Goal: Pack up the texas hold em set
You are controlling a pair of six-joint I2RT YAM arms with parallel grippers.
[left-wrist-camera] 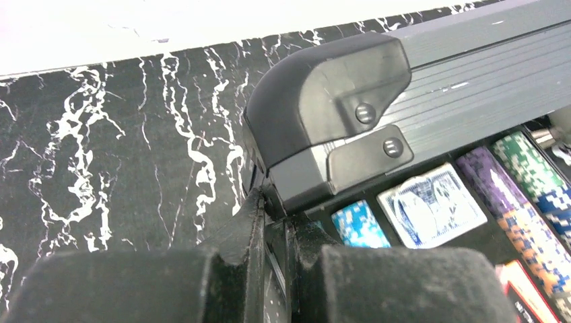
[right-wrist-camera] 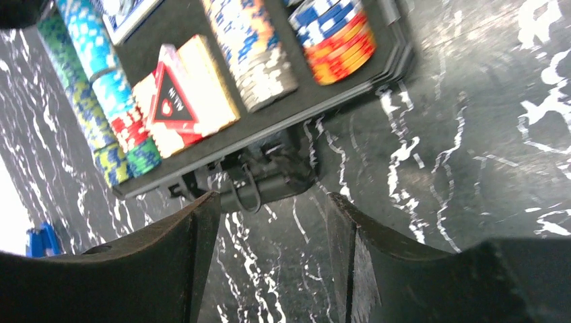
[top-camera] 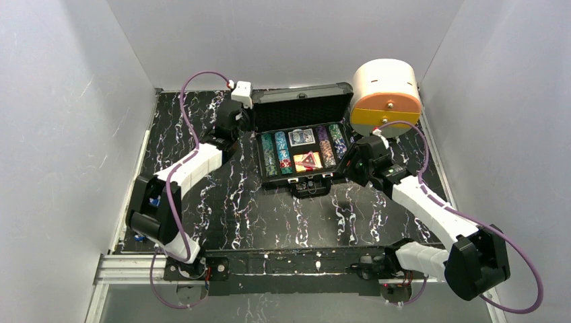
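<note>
Briefcase (top-camera: 301, 110) lies open, far centre of table (top-camera: 222, 215), chips (top-camera: 269, 153) and cards (top-camera: 301, 137) seated. Left claw (left-wrist-camera: 276, 256) sits at the left corner of the lid (left-wrist-camera: 323, 94), closed; right claw (right-wrist-camera: 273, 198) is spread before the handle (right-wrist-camera: 269, 182). Tip lid forward slowly, right claw bracing the handle.

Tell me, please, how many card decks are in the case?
2. The blue deck sits at the back middle of the case; the red deck sits in front of it, under the red triangle. None seems hidden.
</note>
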